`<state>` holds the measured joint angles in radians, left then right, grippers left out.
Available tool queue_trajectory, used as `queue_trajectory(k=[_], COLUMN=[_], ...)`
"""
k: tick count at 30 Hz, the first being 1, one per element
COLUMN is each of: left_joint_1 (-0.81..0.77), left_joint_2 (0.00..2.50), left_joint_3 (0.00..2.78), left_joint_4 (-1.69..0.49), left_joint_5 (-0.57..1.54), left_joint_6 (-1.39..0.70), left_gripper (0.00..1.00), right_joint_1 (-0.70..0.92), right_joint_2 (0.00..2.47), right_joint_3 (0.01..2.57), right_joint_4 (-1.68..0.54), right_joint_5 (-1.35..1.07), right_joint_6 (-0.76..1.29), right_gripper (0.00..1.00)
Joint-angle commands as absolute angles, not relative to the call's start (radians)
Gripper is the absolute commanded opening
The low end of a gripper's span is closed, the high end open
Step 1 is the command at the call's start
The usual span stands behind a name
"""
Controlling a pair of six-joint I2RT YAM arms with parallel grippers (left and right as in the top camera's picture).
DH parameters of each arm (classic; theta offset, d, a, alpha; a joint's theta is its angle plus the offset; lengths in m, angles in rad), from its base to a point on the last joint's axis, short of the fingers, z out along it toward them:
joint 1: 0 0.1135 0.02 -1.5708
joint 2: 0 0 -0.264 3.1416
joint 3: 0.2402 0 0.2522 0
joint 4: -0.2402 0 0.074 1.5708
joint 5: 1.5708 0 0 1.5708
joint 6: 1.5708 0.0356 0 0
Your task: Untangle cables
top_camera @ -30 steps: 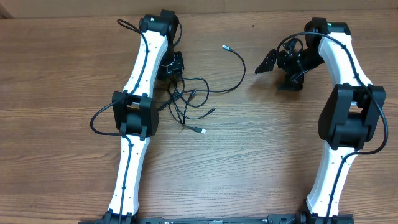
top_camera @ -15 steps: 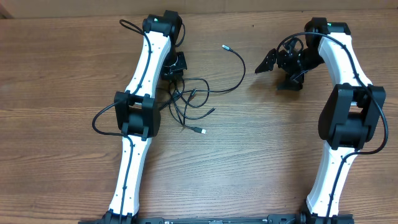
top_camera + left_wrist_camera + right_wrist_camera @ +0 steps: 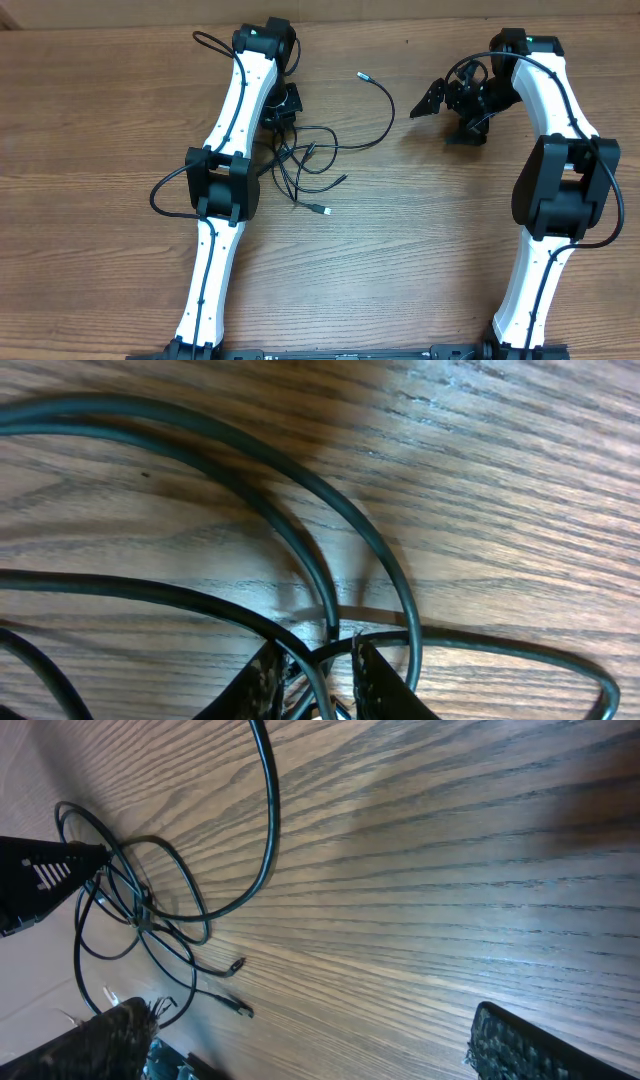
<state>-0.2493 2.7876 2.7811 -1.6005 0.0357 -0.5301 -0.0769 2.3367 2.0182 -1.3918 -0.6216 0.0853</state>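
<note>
The cables [image 3: 297, 155] lie in a loose tangle on the wooden table [image 3: 400, 250], towards its far left part, just on the inner side of the left arm [image 3: 232, 120]. Several thin black loops cross one another there. One long strand [image 3: 391, 112] arcs away to the right and ends in a silver tip [image 3: 361, 75]. Two shorter ends trail towards the near edge, the nearest closing in a silver plug [image 3: 325, 211]. The left gripper [image 3: 281, 124] sits at the upper left edge of the tangle, touching it. From the left wrist camera the cables [image 3: 300, 470] sweep in curves across the wood grain, and at least two strands run down into the narrow slot between the fingertips [image 3: 375, 678] of the left gripper [image 3: 318, 680]. The jaws are still partly open and closing on those strands. The right gripper [image 3: 445, 118] is on the far right part of the table, well apart from the tangle, with the bend of the long strand the nearest piece of cable to it. In the right wrist view the right gripper [image 3: 320, 1055] has its two fingers [image 3: 115, 1038] spread wide at the lower corners with only bare wood between them, holding nothing. The cables [image 3: 140, 910] show in the left of that view, with the dark body of the left gripper [image 3: 30, 885] against them.
</note>
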Motion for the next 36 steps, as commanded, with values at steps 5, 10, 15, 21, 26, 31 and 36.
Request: queue_trajectory(k=[5,10,15,21,26,31,36], left_joint_1=[-0.256,-0.256,-0.256,-0.257,-0.257,-0.257,-0.261], left_joint_2=[2.807,2.807,2.808,2.808,2.809,2.809,2.809], left_joint_3=[2.777,2.773,2.769,2.769,2.768,2.768,2.768], left_joint_4=[-1.593,-1.6,-1.599,-1.599,-1.6,-1.599,-1.597], left_joint_5=[0.006,-0.007,-0.008,-0.008,-0.008,-0.011,-0.011], left_joint_6=[-0.566,-0.577,-0.585,-0.584,-0.584,-0.584,-0.584], left_gripper=[0.2,0.21,0.12,0.19,0.18,0.19,0.19], right_joint_1=[-0.072,-0.072,-0.072,-0.072,-0.072,-0.072,-0.072], right_joint_2=[2.319,2.319,2.319,2.319,2.319,2.319,2.319], right_joint_3=[2.015,2.015,2.015,2.015,2.015,2.015,2.015], right_joint_4=[-1.39,-1.39,-1.39,-1.39,-1.39,-1.39,-1.39], right_joint_5=[-0.63,-0.63,-0.63,-0.63,-0.63,-0.63,-0.629], right_joint_6=[0.076,0.076,0.076,0.076,0.076,0.076,0.076], right_gripper=[1.0,1.0,1.0,1.0,1.0,1.0,1.0])
